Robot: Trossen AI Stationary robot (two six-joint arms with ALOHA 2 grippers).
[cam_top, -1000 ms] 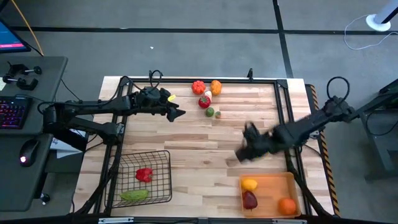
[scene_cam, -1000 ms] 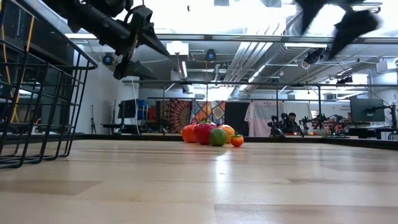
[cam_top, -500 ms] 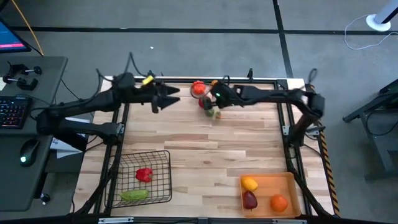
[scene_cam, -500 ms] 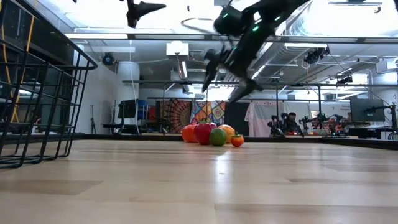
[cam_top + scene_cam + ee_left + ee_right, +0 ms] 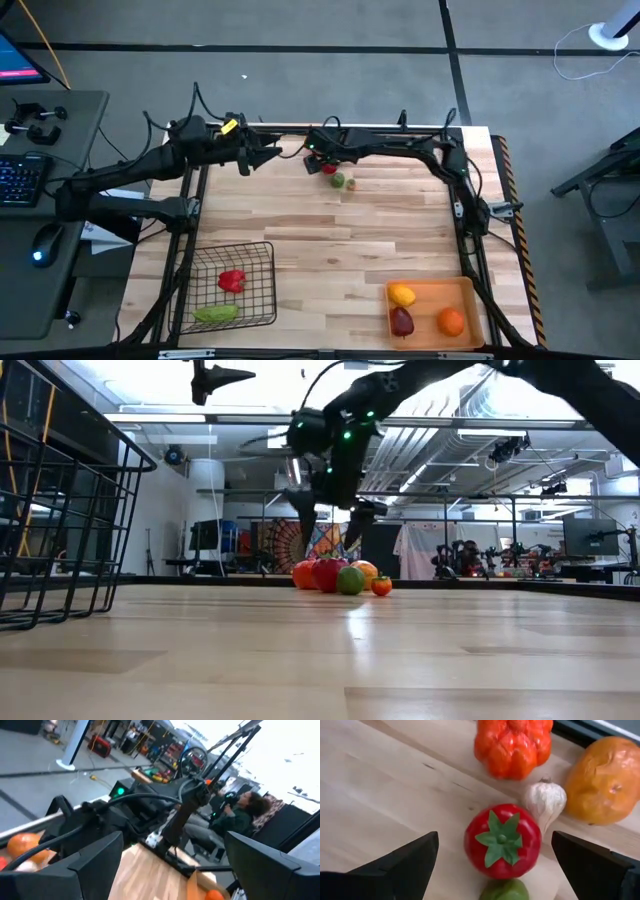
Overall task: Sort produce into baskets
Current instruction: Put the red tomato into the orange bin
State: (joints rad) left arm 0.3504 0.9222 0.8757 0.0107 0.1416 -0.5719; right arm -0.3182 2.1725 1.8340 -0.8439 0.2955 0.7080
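tomato (image 5: 502, 841), calyx facing right tool (image 5: 495, 865)

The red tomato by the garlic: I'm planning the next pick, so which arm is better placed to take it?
Right. The right claw hangs open directly over the tomato, one finger to each side. The left claw hovers open off to the side of the pile.

A robotics lab: bare ceiling ducts (image 5: 430, 445) upper centre, more arm rigs (image 5: 500, 560) at right, a keyboard (image 5: 20, 178) at far left.
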